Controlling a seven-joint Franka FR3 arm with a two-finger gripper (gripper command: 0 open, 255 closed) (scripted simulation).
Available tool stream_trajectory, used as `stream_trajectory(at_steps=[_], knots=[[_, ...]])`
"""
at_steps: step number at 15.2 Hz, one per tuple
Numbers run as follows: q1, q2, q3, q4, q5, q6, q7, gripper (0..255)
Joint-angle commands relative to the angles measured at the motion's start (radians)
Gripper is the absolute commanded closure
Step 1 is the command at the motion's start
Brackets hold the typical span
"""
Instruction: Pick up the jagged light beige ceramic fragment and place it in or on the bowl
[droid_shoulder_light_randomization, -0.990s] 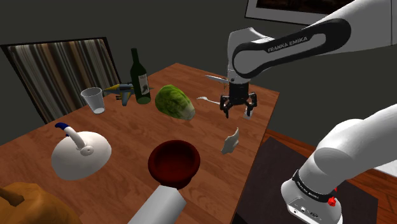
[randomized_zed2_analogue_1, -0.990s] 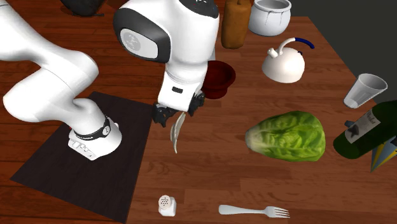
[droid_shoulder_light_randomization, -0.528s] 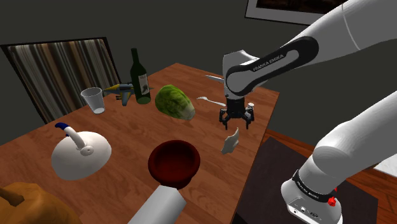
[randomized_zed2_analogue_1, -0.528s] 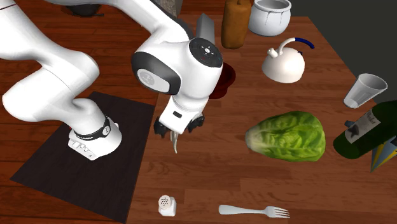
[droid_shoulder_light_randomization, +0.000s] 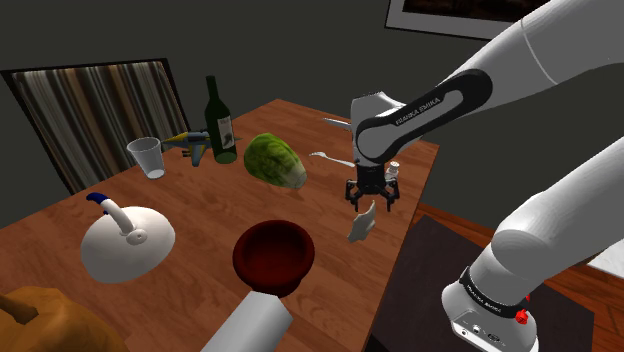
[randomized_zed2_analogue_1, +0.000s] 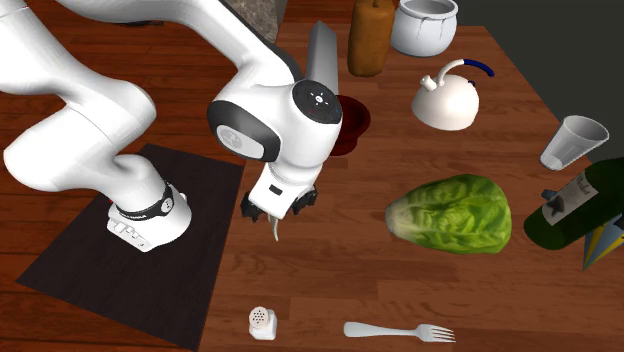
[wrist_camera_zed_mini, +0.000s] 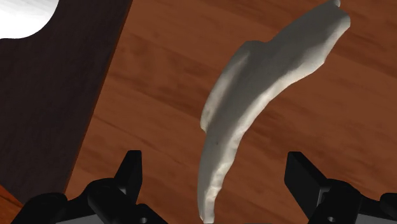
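A jagged, curved pale grey-beige fragment (droid_shoulder_light_randomization: 362, 222) lies on the wooden table near its edge by the stand. My black gripper (droid_shoulder_light_randomization: 371, 197) hangs just above it, pointing down and open. In the wrist view the fragment (wrist_camera_zed_mini: 254, 102) runs up between the two spread fingers (wrist_camera_zed_mini: 130, 172), which do not touch it; the gripper (wrist_camera_zed_mini: 214, 167) is centred over its narrow end. From the second exterior view the fragment's tip (randomized_zed2_analogue_1: 276, 230) pokes out below the gripper (randomized_zed2_analogue_1: 278, 207). The dark red bowl (droid_shoulder_light_randomization: 273, 255) stands on the table to the shoulder view's left of the fragment, partly behind the arm (randomized_zed2_analogue_1: 352, 122).
A lettuce (droid_shoulder_light_randomization: 276, 160), a wine bottle (droid_shoulder_light_randomization: 220, 122), a clear cup (droid_shoulder_light_randomization: 147, 157) and a white kettle (droid_shoulder_light_randomization: 128, 243) stand farther off. A fork (randomized_zed2_analogue_1: 398, 331) and a salt shaker (randomized_zed2_analogue_1: 262, 322) lie near the fragment. A dark mat (randomized_zed2_analogue_1: 90, 260) lies under the stand.
The gripper has come down toward the fragment and a little toward the bowl side, staying open. The fragment has not moved.
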Motion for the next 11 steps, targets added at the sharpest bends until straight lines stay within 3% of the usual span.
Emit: stream_trajectory(at_steps=[1, 4, 5, 11], knots=[[0.000, 0.000, 0.000, -0.001, 0.000, 0.001, 0.000, 0], [0.000, 0.000, 0.000, -0.001, 0.000, 0.001, 0.000, 0], [0.000, 0.000, 0.000, -0.001, 0.000, 0.001, 0.000, 255], [0.000, 0.000, 0.000, 0.000, 0.000, 0.001, 0.000, 255]])
